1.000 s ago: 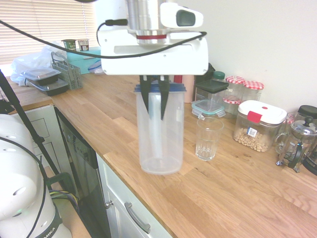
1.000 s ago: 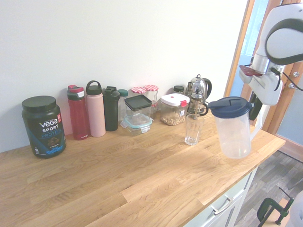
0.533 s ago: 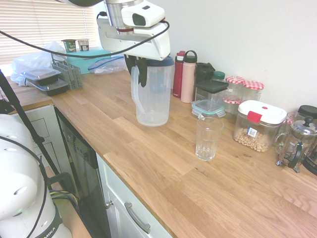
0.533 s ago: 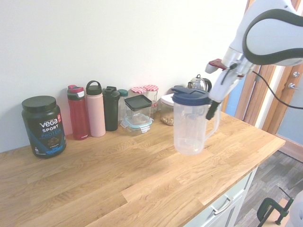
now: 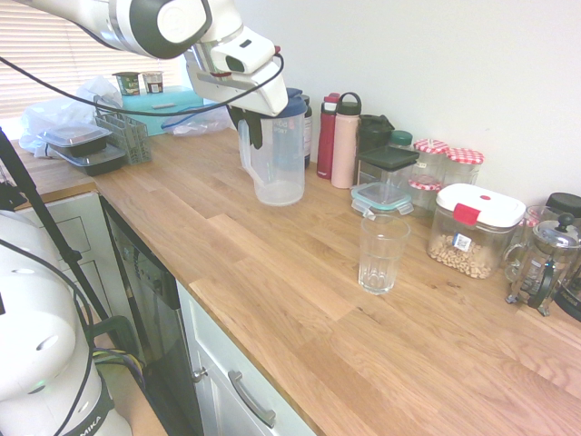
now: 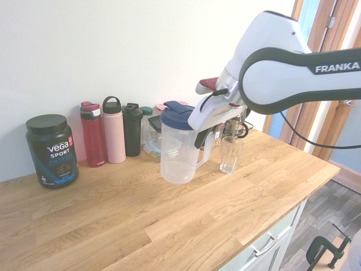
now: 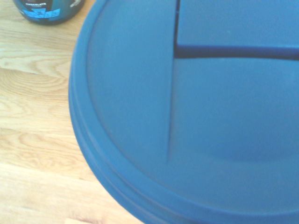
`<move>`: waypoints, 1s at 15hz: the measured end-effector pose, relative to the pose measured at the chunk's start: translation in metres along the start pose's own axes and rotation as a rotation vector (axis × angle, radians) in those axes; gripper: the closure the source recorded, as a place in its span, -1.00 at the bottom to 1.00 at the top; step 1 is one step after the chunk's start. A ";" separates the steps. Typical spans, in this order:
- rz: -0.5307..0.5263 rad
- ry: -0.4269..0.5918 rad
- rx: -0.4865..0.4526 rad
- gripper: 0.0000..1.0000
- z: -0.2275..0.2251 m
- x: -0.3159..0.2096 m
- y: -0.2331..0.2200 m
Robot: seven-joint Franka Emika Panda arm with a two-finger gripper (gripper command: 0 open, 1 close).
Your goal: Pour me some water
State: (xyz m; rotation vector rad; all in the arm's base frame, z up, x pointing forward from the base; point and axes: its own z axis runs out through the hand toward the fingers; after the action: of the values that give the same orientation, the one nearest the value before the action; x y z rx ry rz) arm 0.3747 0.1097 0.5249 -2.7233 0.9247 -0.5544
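Worktop: oak kitchen counter [image 5: 300,300] along a white wall.
Glass: clear ribbed tumbler [image 5: 382,253] stands upright mid-counter, apart from the jug.
Jug: clear plastic pitcher with a blue lid [image 6: 179,148] hangs upright just above the wood, between tumbler and bottles.
Gripper: white two-finger gripper [image 6: 206,131] is clenched on the pitcher's handle.
Wrist view: blue lid fills it.
Back row: red bottle [image 6: 93,134], pink bottle [image 6: 113,130], black protein tub [image 6: 52,151].
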 end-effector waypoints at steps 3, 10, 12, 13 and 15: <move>-0.028 -0.024 0.002 1.00 0.024 -0.006 -0.013; -0.061 -0.031 -0.023 1.00 0.068 -0.003 -0.031; -0.059 -0.042 -0.026 -1.00 0.080 -0.001 -0.036; -0.052 -0.046 -0.030 -1.00 0.083 0.000 -0.038; -0.047 -0.046 -0.042 -1.00 0.088 0.002 -0.040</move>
State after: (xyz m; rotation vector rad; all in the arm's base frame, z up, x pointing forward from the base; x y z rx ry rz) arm 0.4344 0.1464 0.4580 -2.7893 0.8733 -0.4839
